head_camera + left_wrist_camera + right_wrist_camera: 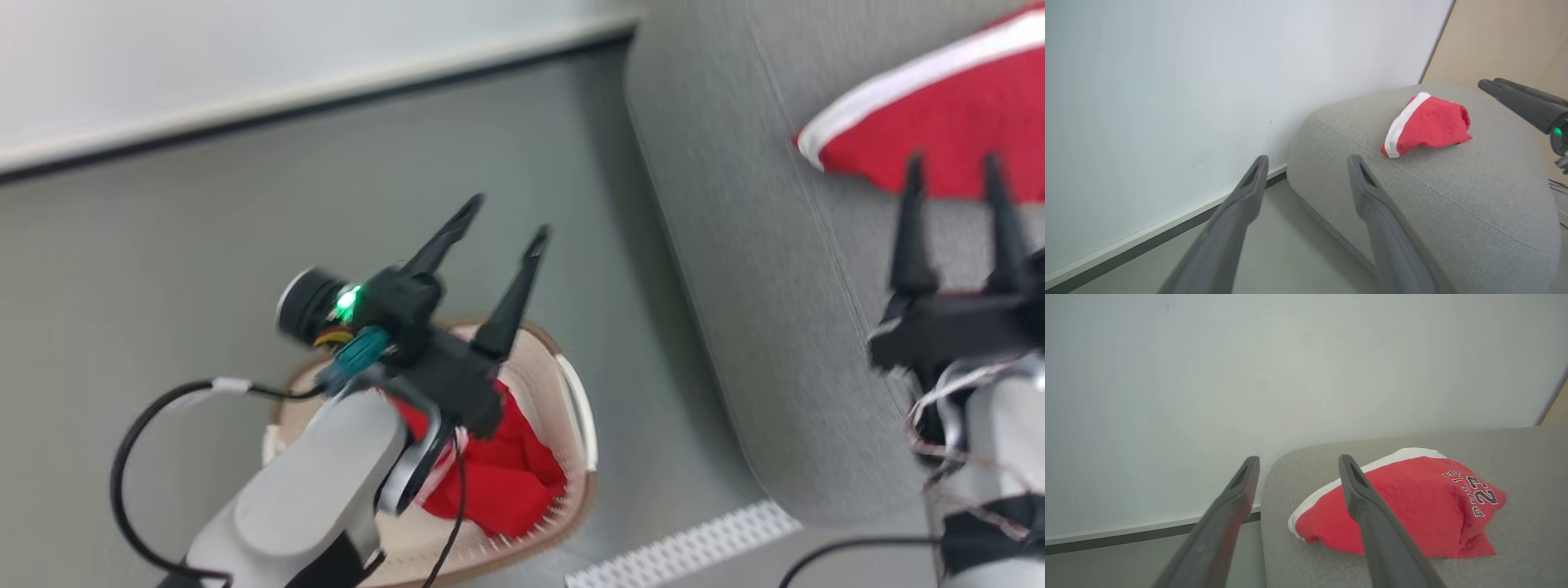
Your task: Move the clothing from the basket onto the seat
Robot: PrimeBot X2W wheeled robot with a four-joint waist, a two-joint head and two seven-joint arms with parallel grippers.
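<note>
One red garment with a white band lies on the grey sofa; the right wrist view shows its number 23, and the left wrist view shows it crumpled on the sofa top. A second red garment lies inside the cream basket on the floor. My left gripper hangs open and empty above the basket's far rim. My right gripper is open and empty over the sofa, just short of the garment there. Its fingertips also enter the left wrist view's right edge.
Grey floor runs between the basket and a white wall with a dark skirting strip. A white perforated strip lies on the floor by the sofa's near corner. A black cable loops beside my left forearm.
</note>
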